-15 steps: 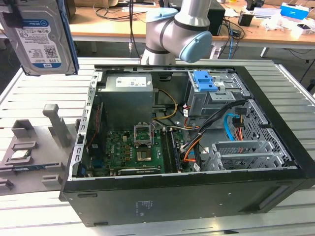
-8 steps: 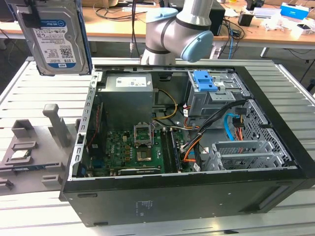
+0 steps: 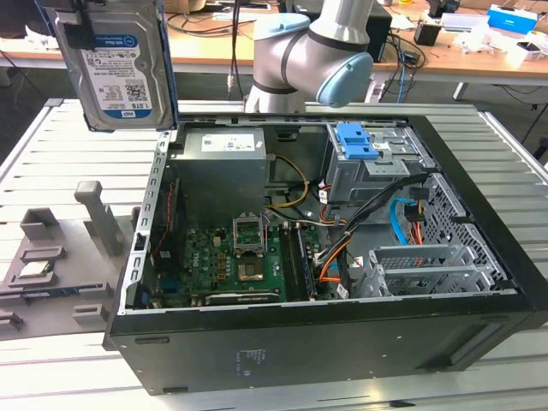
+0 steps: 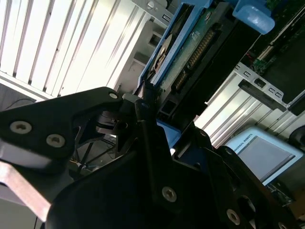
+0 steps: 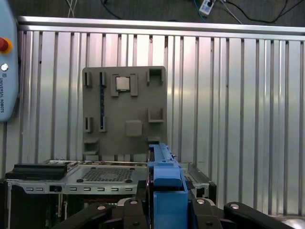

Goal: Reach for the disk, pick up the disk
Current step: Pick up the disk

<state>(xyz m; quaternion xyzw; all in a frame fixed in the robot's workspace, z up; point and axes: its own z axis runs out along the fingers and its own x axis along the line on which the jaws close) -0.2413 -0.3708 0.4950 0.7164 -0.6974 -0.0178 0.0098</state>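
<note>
The disk (image 3: 120,73), a silver hard drive with a white-and-blue label and a blue bracket on its edges, hangs upright high above the slatted table, at the exterior view's upper left, beside the open computer case. My gripper (image 3: 101,26) is shut on its upper end. In the second wrist view the black fingers (image 4: 143,114) clamp the disk (image 4: 190,52), whose circuit-board side and connector show. The first wrist view looks down along the disk's blue bracket edge (image 5: 166,183), with the gripper (image 5: 164,207) around it.
The open computer case (image 3: 514,287) lies on the table with its motherboard, cables and a blue caddy (image 3: 355,141) on the metal cage. A grey fixture plate (image 5: 125,112) holding a chip lies below the disk. The arm's base and shoulder stand behind the case.
</note>
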